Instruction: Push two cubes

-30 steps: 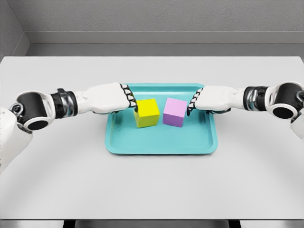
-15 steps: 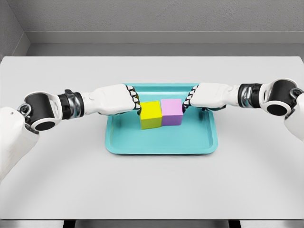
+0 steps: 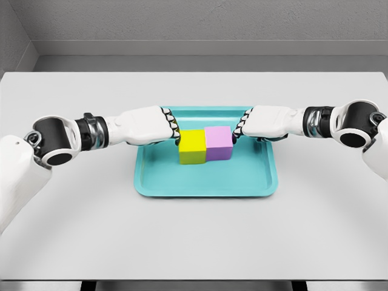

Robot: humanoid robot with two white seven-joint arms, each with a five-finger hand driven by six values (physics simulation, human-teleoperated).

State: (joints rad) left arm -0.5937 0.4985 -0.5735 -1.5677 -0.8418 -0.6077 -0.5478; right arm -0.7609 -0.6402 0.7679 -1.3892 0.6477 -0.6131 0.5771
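Observation:
A yellow cube [image 3: 193, 147] and a purple cube [image 3: 219, 143] sit side by side in the teal tray [image 3: 206, 182], their inner faces touching. My left hand [image 3: 171, 128] has its fingers curled, knuckles against the yellow cube's left face. The right hand [image 3: 240, 128] is curled too, pressing the purple cube's right face. Neither hand grasps a cube.
The tray lies in the middle of a white table [image 3: 194, 236]. A grey wall [image 3: 194, 24] runs behind the table's far edge.
Both hands moved inward, sliding the cubes together until they touch. In the last half second the yellow cube squared up slightly against the purple one.

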